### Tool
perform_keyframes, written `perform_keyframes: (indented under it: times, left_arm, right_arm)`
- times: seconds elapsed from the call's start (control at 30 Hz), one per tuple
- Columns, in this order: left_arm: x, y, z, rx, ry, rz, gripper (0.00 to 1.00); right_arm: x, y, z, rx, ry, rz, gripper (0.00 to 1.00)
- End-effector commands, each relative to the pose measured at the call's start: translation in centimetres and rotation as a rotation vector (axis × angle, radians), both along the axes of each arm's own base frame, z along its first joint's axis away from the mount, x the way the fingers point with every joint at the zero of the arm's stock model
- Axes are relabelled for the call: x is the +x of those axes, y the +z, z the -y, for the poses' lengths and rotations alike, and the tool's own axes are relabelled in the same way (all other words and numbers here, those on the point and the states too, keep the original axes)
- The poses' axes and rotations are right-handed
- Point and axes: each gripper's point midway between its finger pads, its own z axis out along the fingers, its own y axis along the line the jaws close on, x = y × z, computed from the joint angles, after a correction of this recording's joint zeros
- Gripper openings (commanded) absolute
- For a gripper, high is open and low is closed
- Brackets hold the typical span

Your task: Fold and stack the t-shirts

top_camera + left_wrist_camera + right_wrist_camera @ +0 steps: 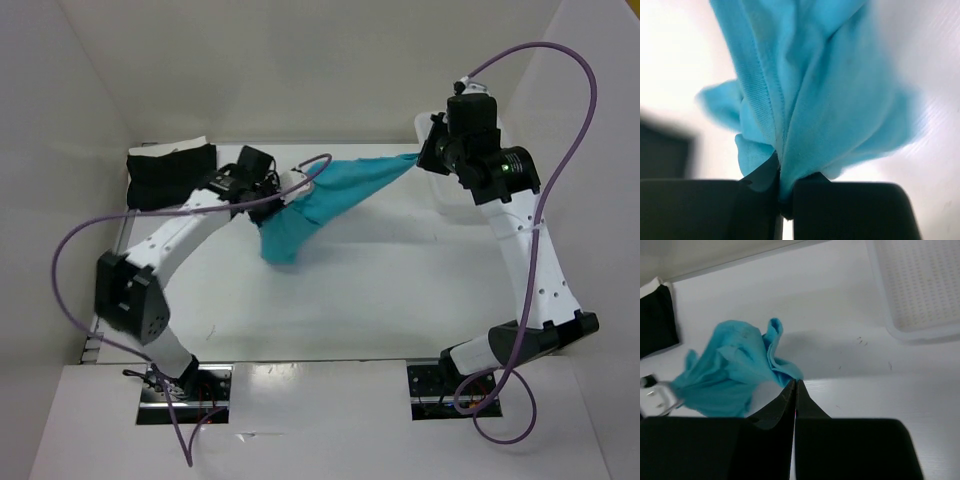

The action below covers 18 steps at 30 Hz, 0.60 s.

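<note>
Turquoise t-shirt (330,195) hangs stretched above the white table (400,290) btw two robot arms. The left gripper (785,192) is clamped tight on a bunched fold, and the right gripper (794,390) is closed w/ a corner pinched at its tips. A loose part droops below the left gripper, and a folded black t-shirt (170,175) lies at the table's far-left corner.

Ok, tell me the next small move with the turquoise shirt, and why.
Probably open the left fingers and grip the shirt anew while the right fingers keep hold: both pinch the turquoise t-shirt, which is already stretched between them but bunched in the left grip, so it needs spreading before it can lie flat.
</note>
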Motion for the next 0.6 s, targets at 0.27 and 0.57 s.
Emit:
perform_keyframes:
  times: [0.27, 0.57]
  left_arm:
    - [-13.7, 0.7, -5.2, 0.266, -0.156, -0.230, 0.18]
    - [-17.3, -0.2, -0.4, 0.134, -0.246, -0.431, 0.51]
  right_arm:
    - [1.4, -3.5, -6.5, 0.188, 0.286, 0.004, 0.00]
    - [1.1, -6.7, -6.7, 0.205, 0.284, -0.045, 0.00]
